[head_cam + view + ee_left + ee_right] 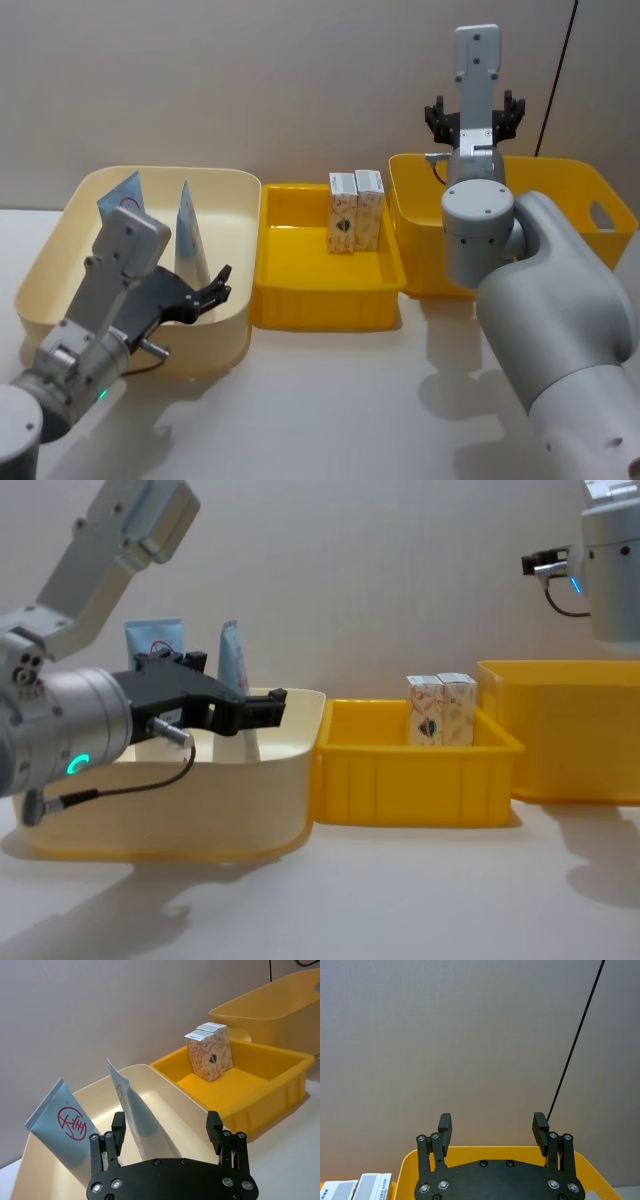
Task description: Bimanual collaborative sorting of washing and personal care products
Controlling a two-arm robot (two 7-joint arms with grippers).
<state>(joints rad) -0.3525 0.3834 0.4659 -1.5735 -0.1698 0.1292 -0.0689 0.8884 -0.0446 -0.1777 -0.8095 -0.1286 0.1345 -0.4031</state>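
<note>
You've got a left tube (122, 200) and a right tube (190, 238) leaning upright in the cream bin (60, 250). 2 cartons (355, 210) stand touching at the back of the mid yellow tray (320, 310). L gripper (166, 1125) is spread wide and empty over the cream bin. R gripper (492, 1121) is spread and empty above the far yellow bin (570, 180).

I count two squeeze tubes (65, 1125) (131, 1110) just beyond my left fingers (118, 1132), two cartons (202, 1055) (220, 1042) farther off, one cream bin (170, 1105), two yellow bins (270, 1090) (270, 1010).
</note>
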